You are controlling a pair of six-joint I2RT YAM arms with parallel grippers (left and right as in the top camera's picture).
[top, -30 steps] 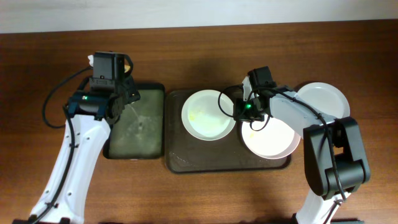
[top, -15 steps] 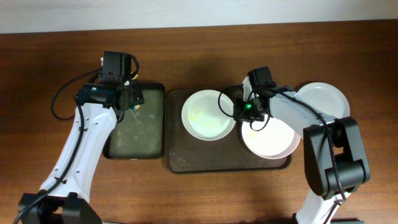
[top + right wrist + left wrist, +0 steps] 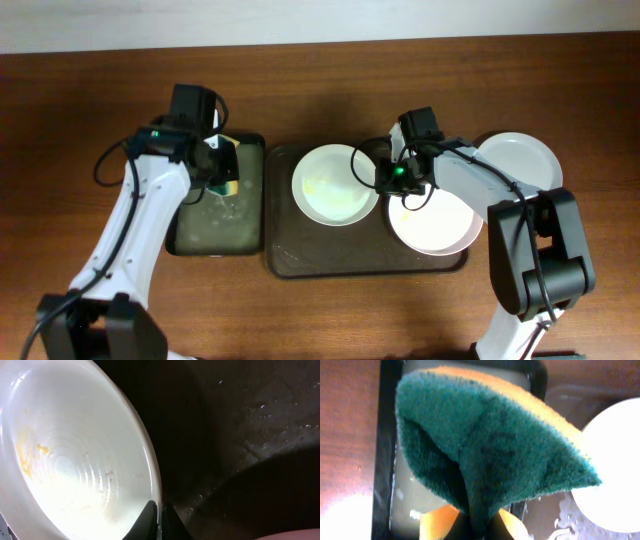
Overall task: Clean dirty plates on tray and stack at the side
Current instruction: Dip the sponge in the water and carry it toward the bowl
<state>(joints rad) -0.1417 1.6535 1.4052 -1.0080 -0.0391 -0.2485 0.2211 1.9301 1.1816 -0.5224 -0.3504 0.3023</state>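
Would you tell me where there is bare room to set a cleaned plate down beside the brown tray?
The bare tabletop in front of the tray is the widest patch; the strip of wood behind the tray is free too. It is crowded right of the tray, where a plate and the right arm sit.

Even, bright overhead light, soft shadows. Slight blur on near green-and-yellow sponge (image 3: 490, 460). Glare on round white plate (image 3: 75, 460); dim, glint-speckled dark-brown rectangular tray (image 3: 250, 425).
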